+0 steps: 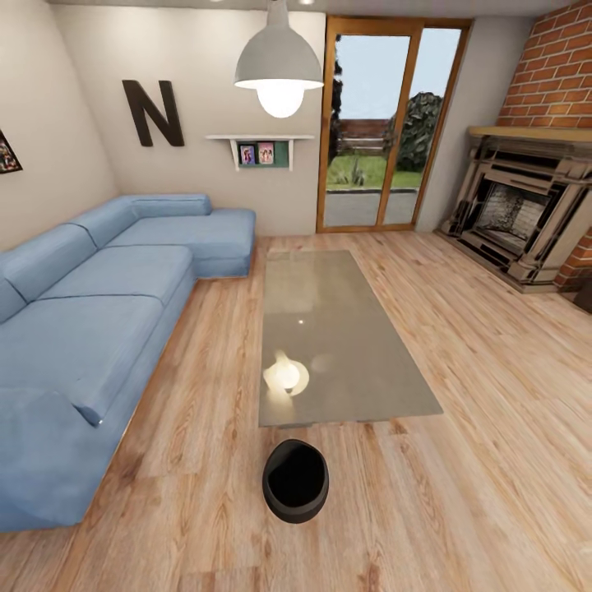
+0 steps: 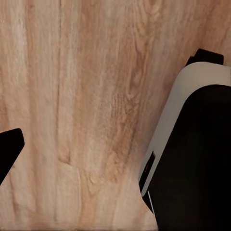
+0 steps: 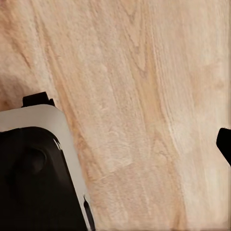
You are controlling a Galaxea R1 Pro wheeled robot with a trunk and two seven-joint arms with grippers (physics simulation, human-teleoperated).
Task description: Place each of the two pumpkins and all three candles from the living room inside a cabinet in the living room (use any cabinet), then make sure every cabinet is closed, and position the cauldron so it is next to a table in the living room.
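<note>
Your cauldron [image 1: 295,480], a round matte-black pot with bulging sides, sits on the grained wood floor [image 1: 460,493] just off the near end of the grey glass coffee table [image 1: 345,362], ahead of both grippers, whose openings you cannot tell from the wrist views' dark finger edges.

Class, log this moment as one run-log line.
cauldron: on wood floor, just off table's near end | sofa: left of table | grippers: state unclear

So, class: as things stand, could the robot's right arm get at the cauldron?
Probably yes: the cauldron sits on open floor just short of the glass table, nothing crowding it.
</note>
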